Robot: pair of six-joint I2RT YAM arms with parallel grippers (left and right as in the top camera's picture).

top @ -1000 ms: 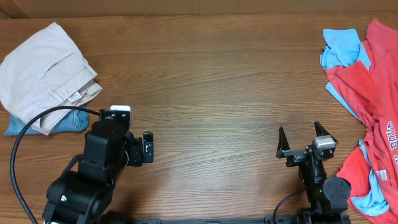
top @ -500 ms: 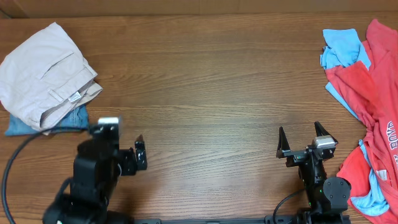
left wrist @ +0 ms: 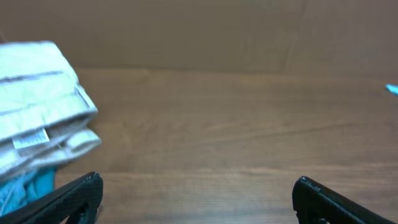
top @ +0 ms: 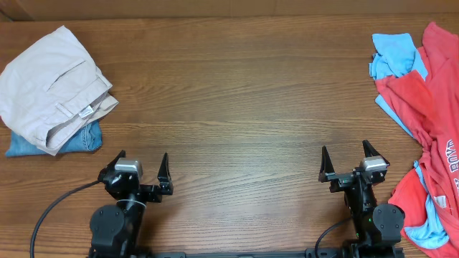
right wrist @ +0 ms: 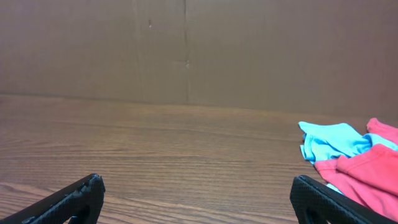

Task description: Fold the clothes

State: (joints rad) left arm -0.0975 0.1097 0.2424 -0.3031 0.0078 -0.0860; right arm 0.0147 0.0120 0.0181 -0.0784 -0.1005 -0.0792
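Trousers: pale beige cotton trousers (top: 50, 86), folded, at the far-left corner of the brown wooden table (top: 244, 93), lying on a blue denim garment (top: 82, 138).
Left gripper (top: 143, 155): has drawn back from beside the trousers to the table's near edge; jaws wide, empty.
Right gripper (top: 344, 147): unmoved at the table's near edge; jaws wide, empty.
Meaning: this piece looks finished; the red-and-blue crumpled heap (top: 423, 107) at the table's right edge likely comes next.

The left gripper (top: 143, 156) draws back from beside the folded trousers (top: 50, 89) to the near edge of the table (top: 237, 107), turning to point straight ahead, jaws wide, and its cable (top: 54, 211) no longer loops against the pile.
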